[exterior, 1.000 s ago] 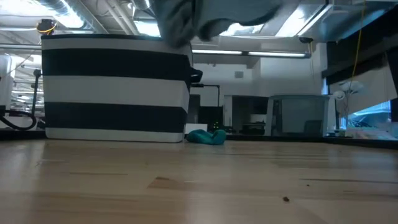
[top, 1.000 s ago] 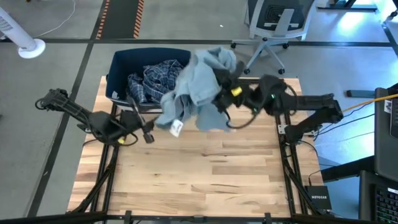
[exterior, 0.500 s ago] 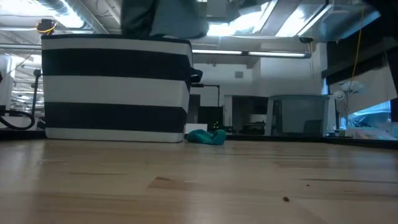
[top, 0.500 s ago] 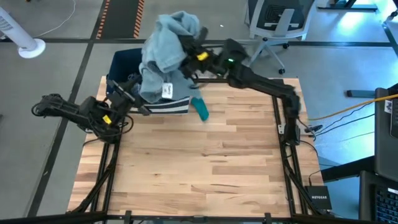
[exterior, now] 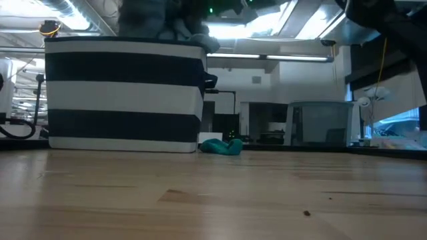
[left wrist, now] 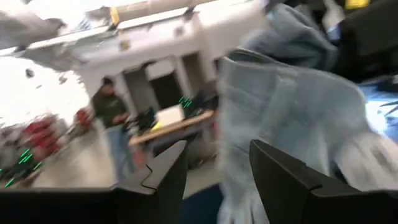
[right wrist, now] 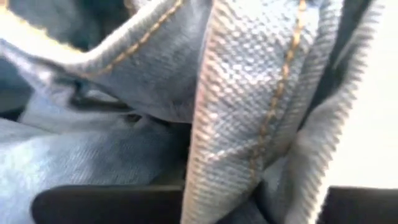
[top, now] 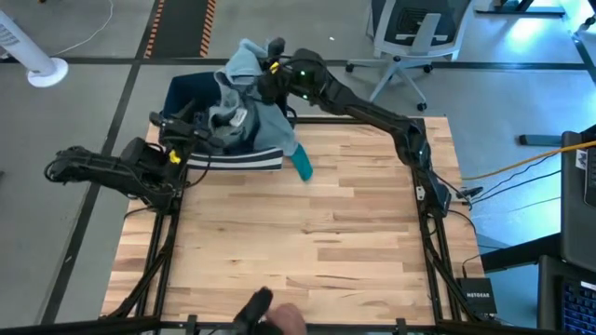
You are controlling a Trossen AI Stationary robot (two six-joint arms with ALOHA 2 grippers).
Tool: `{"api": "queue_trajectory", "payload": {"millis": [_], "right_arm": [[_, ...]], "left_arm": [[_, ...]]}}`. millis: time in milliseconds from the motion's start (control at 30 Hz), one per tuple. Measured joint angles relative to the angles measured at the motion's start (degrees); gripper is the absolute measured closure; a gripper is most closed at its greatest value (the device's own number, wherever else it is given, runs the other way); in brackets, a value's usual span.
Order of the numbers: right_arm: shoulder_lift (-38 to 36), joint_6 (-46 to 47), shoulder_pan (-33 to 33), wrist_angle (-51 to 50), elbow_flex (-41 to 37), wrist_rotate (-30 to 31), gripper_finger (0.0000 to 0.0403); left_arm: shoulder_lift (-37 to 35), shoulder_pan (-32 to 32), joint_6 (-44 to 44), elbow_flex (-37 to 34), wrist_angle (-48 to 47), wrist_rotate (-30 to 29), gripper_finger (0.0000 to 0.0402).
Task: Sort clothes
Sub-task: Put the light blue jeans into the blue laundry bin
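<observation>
A light grey-blue garment (top: pixel 250 88) hangs bunched over the dark blue striped bin (top: pixel 228 156) at the table's far left, with my right gripper (top: pixel 264 76) shut on it from a long reach across the table. In the low view the garment (exterior: pixel 160 17) shows above the bin's rim (exterior: pixel 123 41). My left gripper (top: pixel 189 126) stands open beside the bin's left end, its fingers (left wrist: pixel 165 177) apart with nothing between them and the garment (left wrist: pixel 292 106) just ahead. A teal piece (top: pixel 301 166) lies on the table by the bin's right near corner. My right gripper pinches a bunch of the garment's upper folds, several layers with an orange-stitched seam (right wrist: pixel 273 99) among them. The fingers come in about level from the table's right side. The garment hangs slack below them, its lower folds (top: pixel 279 140) down at the bin's right end.
The wooden table (top: pixel 307 251) stretches bare toward its near edge. A dark object and part of a hand (top: pixel 270 318) show at the near edge. An office chair (top: pixel 410 37) stands beyond the far edge. A person (left wrist: pixel 115 121) stands far off in the room.
My right gripper has swung with the garment toward the table's far left and sunk a little, from beside the bin to over it. The teal piece has come into sight on the table. My left gripper has moved toward the bin and tipped upward, staying open.
</observation>
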Motion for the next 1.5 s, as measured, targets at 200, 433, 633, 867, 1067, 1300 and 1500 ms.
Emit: {"api": "queue_trajectory", "payload": {"millis": [200,433,633,867,1067,1300,1500], "right_arm": [[0.76,14.25,-2.01,-10.52,0.00,-2.04,0.0317],[0.78,21.79,-1.87,-13.29,0.00,-2.05,0.0247],[-0.32,21.71,-1.89,-18.48,1.46,-1.40,0.0161],[-7.30,18.54,-1.50,-17.69,1.53,2.85,0.0116],[-10.11,20.16,-1.43,-20.64,1.51,4.92,0.0115],[-10.79,22.03,-1.46,-26.61,1.51,-0.08,0.0114],[-10.43,15.65,-0.55,-36.65,1.51,-15.08,0.0114]], "left_arm": [[-0.45,1.89,1.39,0.00,-1.04,-7.84,0.0233],[-1.19,1.96,-0.55,0.00,-2.79,-8.29,0.0233],[-1.22,1.96,-2.01,-0.02,-4.99,-9.40,0.0233],[-1.20,1.96,-10.64,-0.07,-16.28,-8.61,0.0233],[-1.20,0.84,-22.38,-0.07,-25.27,-1.22,0.0233],[-1.20,-0.23,-33.01,-0.07,-33.23,13.15,0.0233],[-1.18,-0.14,-40.75,-0.07,-41.36,36.10,0.0233]]}}
